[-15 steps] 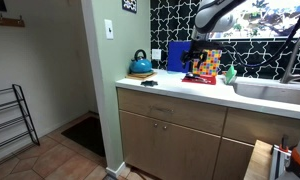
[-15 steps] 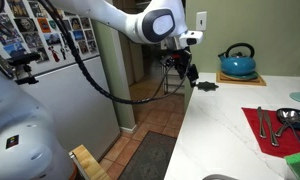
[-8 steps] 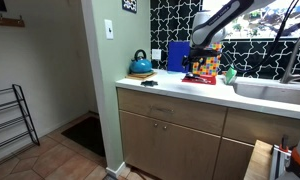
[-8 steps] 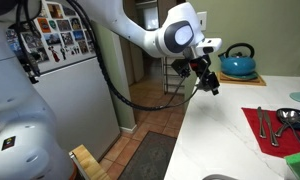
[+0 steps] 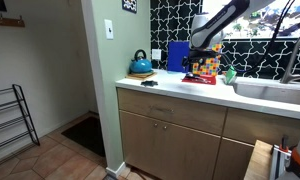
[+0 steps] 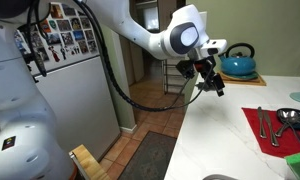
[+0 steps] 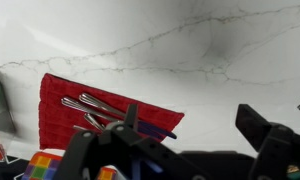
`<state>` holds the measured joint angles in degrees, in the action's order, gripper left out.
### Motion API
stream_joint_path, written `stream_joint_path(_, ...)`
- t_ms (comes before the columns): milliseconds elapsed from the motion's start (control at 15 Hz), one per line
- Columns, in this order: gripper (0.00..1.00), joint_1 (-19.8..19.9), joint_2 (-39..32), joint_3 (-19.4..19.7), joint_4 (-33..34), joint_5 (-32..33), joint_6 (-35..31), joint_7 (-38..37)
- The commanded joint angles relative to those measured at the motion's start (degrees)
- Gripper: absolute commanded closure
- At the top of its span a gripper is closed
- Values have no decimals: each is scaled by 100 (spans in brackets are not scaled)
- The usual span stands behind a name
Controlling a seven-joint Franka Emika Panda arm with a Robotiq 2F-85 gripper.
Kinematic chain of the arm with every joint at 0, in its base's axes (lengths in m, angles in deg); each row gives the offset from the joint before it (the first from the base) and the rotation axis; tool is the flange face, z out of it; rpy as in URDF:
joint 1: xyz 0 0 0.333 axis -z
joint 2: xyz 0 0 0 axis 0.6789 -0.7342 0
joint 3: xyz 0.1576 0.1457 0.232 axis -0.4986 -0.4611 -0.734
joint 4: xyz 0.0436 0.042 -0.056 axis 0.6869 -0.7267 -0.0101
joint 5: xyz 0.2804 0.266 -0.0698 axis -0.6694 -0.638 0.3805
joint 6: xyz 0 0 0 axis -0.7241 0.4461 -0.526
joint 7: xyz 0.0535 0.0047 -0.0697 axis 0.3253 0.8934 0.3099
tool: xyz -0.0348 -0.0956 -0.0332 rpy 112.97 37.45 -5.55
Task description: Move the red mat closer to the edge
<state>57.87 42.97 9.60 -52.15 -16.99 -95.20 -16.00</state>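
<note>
Since half a second ago, the end effector (image 6: 215, 85) has shifted slightly farther over the table (image 6: 220, 135), toward the mat (image 6: 256, 128). Its jaws stand wide and empty. The mat is red and rectangular, lies flat, carries metal cutlery (image 7: 94, 104), and sits back from the edge (image 5: 175, 94).
</note>
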Motion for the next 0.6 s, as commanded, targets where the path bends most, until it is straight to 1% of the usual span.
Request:
stream_joint_path(0,0,-61,-481,212,420,-54,68,-276)
stream_joint_path(200,0,-86,-890,411,747,-22,-130,-665)
stream_joint_path(267,9,-105,-1006,469,846,-60,-168,-731)
stream_joint_path(333,27,-129,-1139,535,956,-58,-236,-825)
stream_joint_path(400,34,-163,-1263,604,1054,-29,-273,-951)
stream_joint_path(467,44,-198,-1387,682,1158,23,-333,-1085)
stream_joint_path(533,51,-235,-1511,758,1262,45,-365,-1220)
